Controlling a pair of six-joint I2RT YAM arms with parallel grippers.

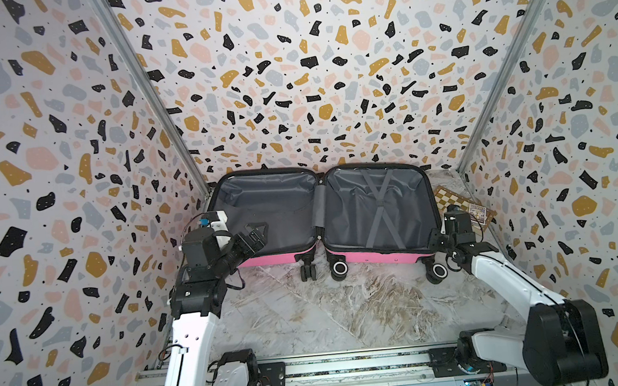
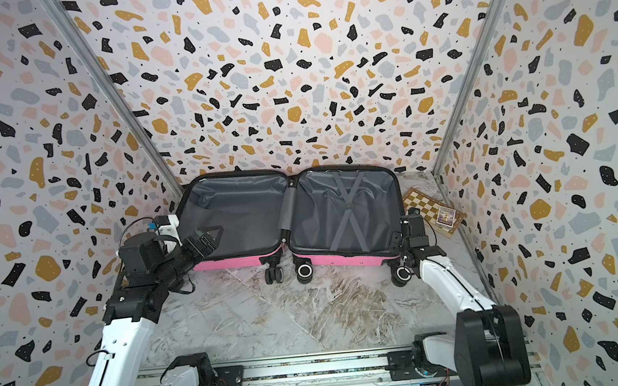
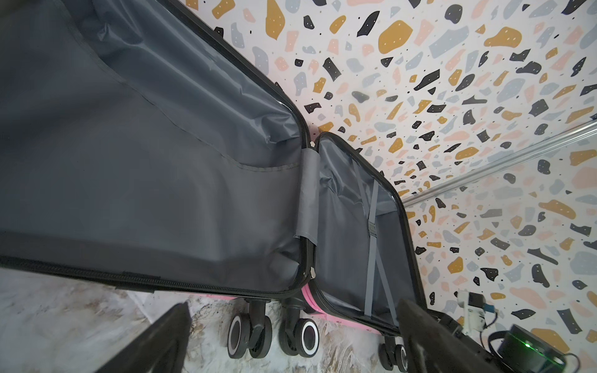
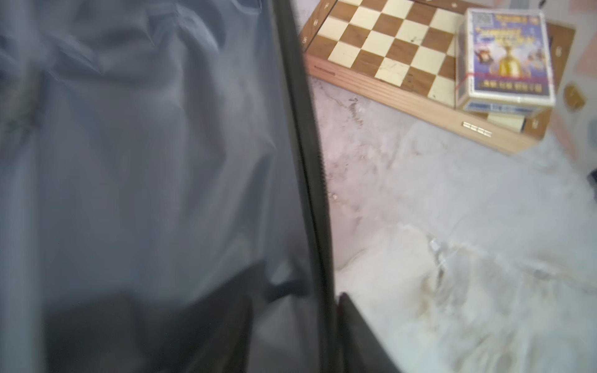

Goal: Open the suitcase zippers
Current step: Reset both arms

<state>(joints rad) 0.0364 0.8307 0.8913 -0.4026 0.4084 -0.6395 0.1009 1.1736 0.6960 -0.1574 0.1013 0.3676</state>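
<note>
A marble-patterned tabletop [image 1: 347,311] carries two things. The suitcase [image 1: 320,215] lies flat and open at 12 o'clock, grey lining up, its black wheels [image 1: 339,268] pointing toward 6 o'clock. A wooden chessboard [image 1: 451,198] lies at 2 o'clock, just beside the suitcase, in the far corner.

The suitcase [image 1: 320,215] has a glossy pink shell and matt grey cloth lining; the chessboard [image 4: 387,48] is wood.

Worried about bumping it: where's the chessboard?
In both top views the chessboard lies in the far right corner, beside the open suitcase, just beyond the right gripper.
</note>
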